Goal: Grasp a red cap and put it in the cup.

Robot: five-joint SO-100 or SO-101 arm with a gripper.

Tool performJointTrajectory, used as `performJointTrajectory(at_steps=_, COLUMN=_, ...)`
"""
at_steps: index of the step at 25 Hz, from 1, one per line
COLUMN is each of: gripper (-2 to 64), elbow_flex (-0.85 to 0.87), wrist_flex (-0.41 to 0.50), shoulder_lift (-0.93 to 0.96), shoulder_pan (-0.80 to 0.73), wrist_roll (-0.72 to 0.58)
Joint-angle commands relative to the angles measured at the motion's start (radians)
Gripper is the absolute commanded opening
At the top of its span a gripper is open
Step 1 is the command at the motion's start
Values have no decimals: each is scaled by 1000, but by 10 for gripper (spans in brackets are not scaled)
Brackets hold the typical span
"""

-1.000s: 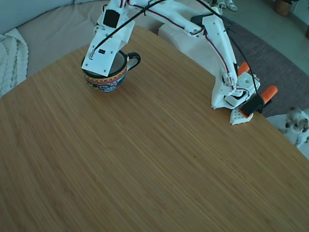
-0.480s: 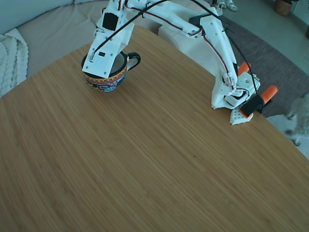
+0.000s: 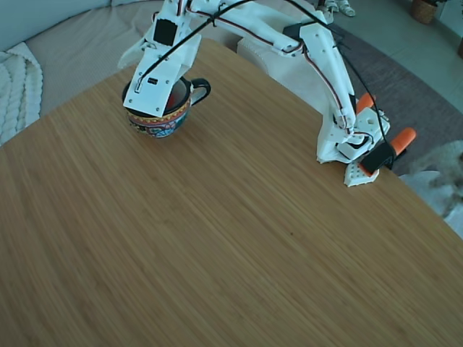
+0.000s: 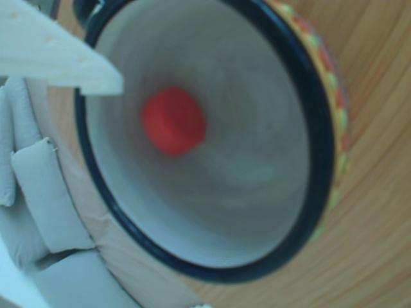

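Fixed view first: the white arm [image 3: 318,65] reaches from its base at the table's right edge, up and over to the cup [image 3: 160,116] at the far left of the wooden table [image 3: 231,238]. The gripper [image 3: 148,108] hangs right over the cup's mouth, its white body covering most of the opening. A sliver of red shows inside the cup beside the gripper body, which is the cap [image 3: 176,94]. The cup stands upright, black handle pointing right, its colourful band facing the camera. At the base, two orange clamp handles [image 3: 402,137] stick out over the table edge. Beyond the table there is a beige sofa at the top and a white knitted blanket [image 3: 18,87] at the left. At the right edge, a blurred pale furry shape, too smeared to name. No writing or brand can be read anywhere here.

Now the other view, looking straight down into the cup [image 4: 321,128]: the cap [image 4: 173,120] lies on the pale grey inside, apart from any finger, slightly blurred. One white fingertip [image 4: 77,64] pokes in from the upper left, above the rim and clear of the cap. The jaws hold nothing; only one finger is seen, but they stand wide open. The black rim rings the picture, patterned band at the right, wood grain beyond. No lettering on cap or cup.
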Motion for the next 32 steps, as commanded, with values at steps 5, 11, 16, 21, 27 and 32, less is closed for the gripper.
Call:
performJointTrajectory(at_steps=5, gripper=533, elbow_flex=-74, wrist_flex=8, shoulder_lift=51, shoulder_pan=-5, wrist_roll=3)
performJointTrajectory(at_steps=11, gripper=533, elbow_flex=-80, wrist_flex=78, shoulder_lift=179, shoulder_pan=-38, wrist_roll=3)
performJointTrajectory(at_steps=16, gripper=533, elbow_flex=-77, wrist_flex=184, shoulder_lift=328, shoulder_pan=-115, wrist_roll=3)
performJointTrajectory(at_steps=21, gripper=533, elbow_flex=-20, wrist_flex=221, shoulder_lift=474, shoulder_pan=-212, wrist_roll=3)
performJointTrajectory(at_steps=27, gripper=533, elbow_flex=23, wrist_flex=221, shoulder_lift=634, shoulder_pan=-311, wrist_roll=72)
performJointTrajectory(at_steps=32, gripper=533, elbow_flex=31, wrist_flex=221, shoulder_lift=761, shoulder_pan=-382, wrist_roll=74)
